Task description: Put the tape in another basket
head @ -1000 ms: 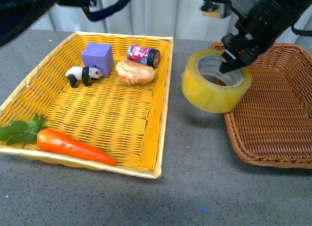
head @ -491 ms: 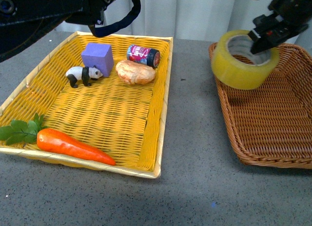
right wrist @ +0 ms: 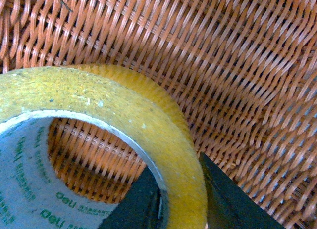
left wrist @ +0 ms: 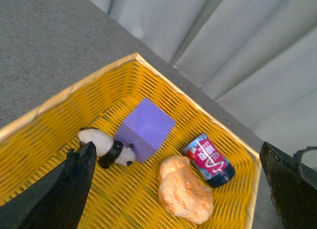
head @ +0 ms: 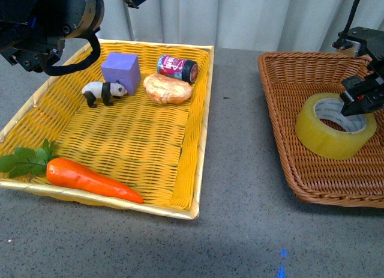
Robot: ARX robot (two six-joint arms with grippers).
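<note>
Our right tool point(head: 359, 102) is clenched on the tape point(head: 333, 129), pinching its wall from inside the core and from outside. The tape is low inside the brown basket point(head: 281, 110) and tilted; we cannot tell whether it touches the weave. To finish well, we judge we should lower until the roll rests flat, then release and lift straight up without dragging it. The right arm reaches in from the far right, wrist angled down. Our left tool point(left wrist: 176, 147) hangs released over the yellow basket point(head: 201, 128).
</note>
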